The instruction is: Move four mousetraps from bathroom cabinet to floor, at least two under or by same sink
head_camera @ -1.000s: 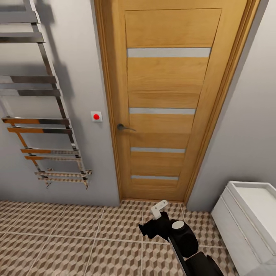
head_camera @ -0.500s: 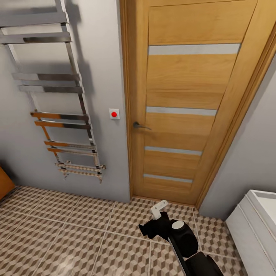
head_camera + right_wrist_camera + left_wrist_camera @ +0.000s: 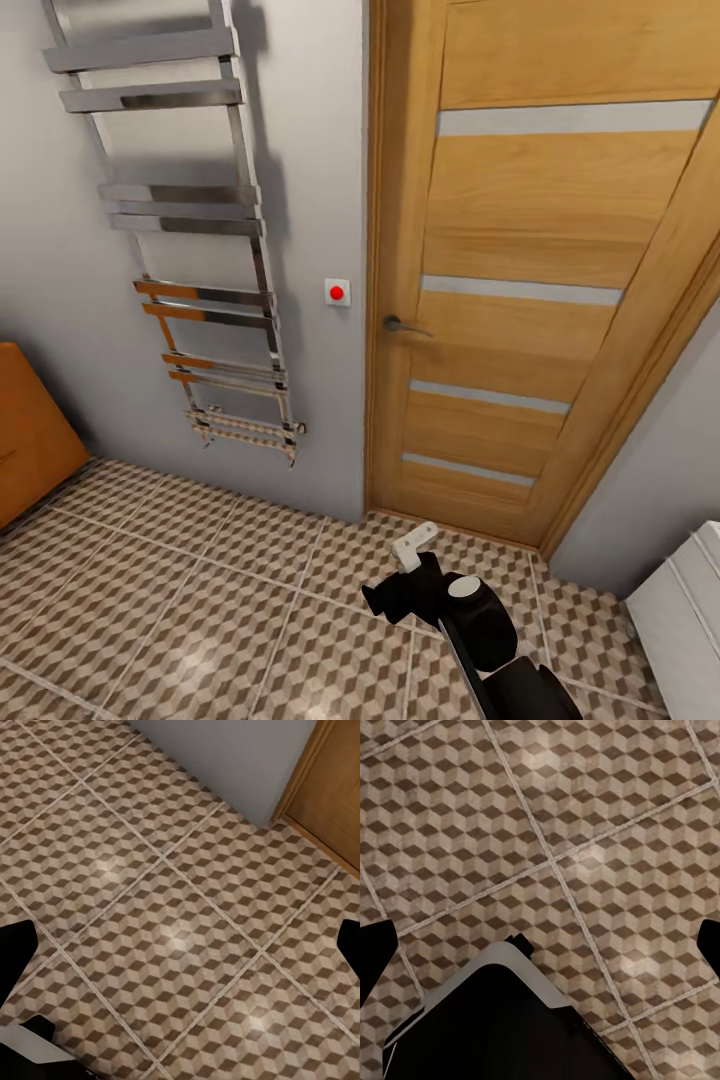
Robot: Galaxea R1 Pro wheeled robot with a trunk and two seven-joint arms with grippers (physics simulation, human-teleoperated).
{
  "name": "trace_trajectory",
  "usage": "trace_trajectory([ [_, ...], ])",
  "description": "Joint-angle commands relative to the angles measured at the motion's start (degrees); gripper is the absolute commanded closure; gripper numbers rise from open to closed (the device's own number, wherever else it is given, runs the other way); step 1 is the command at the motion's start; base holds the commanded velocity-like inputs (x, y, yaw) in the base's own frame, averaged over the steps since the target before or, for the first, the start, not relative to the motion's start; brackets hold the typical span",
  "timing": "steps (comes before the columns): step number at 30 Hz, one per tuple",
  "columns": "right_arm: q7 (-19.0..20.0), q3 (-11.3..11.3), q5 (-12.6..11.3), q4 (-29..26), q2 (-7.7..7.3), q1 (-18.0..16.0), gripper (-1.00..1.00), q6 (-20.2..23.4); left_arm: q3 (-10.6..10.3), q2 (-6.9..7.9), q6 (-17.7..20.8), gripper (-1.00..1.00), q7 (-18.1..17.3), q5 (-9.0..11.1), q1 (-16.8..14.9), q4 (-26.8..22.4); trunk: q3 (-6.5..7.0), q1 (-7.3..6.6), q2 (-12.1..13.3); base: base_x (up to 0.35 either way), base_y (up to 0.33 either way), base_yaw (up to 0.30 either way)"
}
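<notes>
We face the bathroom door, with no mousetrap in sight.

Ahead of us stand the wooden door (image 3: 540,280), a chrome towel rail (image 3: 190,230) on the grey wall and a red wall button (image 3: 337,292). An orange-tan panel (image 3: 30,430) at the far left edge of the bathroom floor (image 3: 200,600) is probably the cabinet, and a white unit (image 3: 685,620) sits at the right edge. Our right arm (image 3: 470,610) hangs low over the tiles; its claw is open, and so is the left claw. We judge the task barely begun: the cabinet is unreached, and all four traps remain to be fetched and laid down.
</notes>
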Motion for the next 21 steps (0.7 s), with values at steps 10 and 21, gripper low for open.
trace_trajectory([
  [10, 0.0, 0.0, 0.0, 0.1, 0.0, 0.0, -1.0, 0.0, -0.2, 0.0, -0.1, -1.0, 0.4, -0.1, 0.0, -0.4, -0.53, 0.0, 0.0, 0.0, 0.0, 0.241],
  [21, 0.0, 0.0, 0.0, 0.1, -0.03, 0.0, -1.0, -0.1, -0.1, 0.08, -0.1, -1.0, 0.4, -0.1, 0.1, -0.6, -1.13, 0.0, 0.0, 0.0, 0.0, 0.241],
])
